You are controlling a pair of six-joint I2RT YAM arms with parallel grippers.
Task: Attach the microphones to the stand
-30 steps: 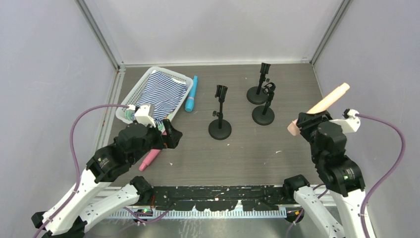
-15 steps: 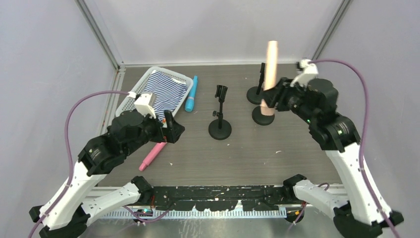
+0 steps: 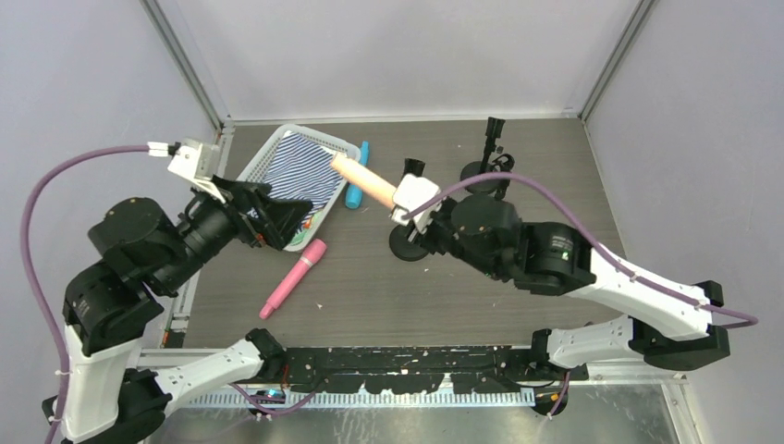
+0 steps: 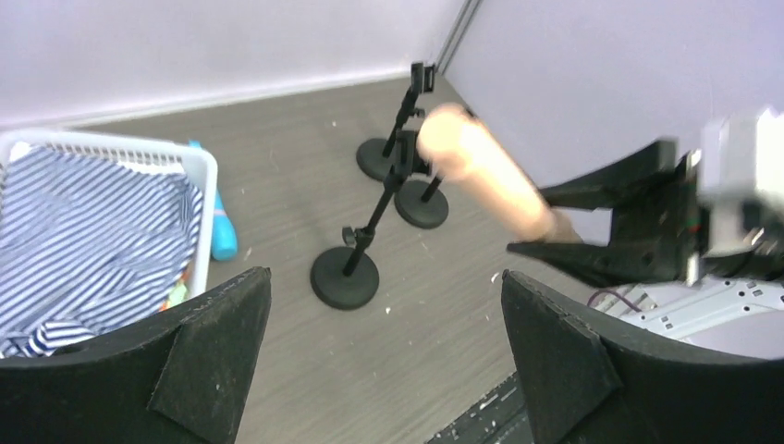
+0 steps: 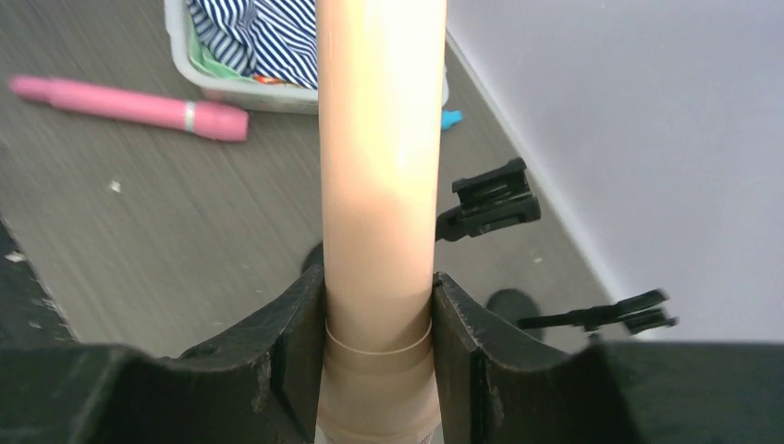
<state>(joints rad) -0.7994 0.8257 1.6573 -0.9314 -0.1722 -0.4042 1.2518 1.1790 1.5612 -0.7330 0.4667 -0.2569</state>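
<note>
Swung leftward: right tool [image 5: 377,344] | pinching peach microphone [image 5: 379,166] | left tool [image 4: 384,277] spread wide

Peach-beige microphone [image 3: 365,178] is up off the table, clamped in the right gripper [image 3: 407,199] just above its head band, slim handle slanting out to the far left. Bright blue microphone [image 3: 352,197] lies flat along the basket [image 3: 242,176], just beside its right wall. Pink microphone [image 3: 294,277] lies flat on the wood in front of the basket, head far-right, handle tapering near-left. Three black stands [image 4: 345,276] are upright on round bases, one nearer, two behind it to the right.
</note>
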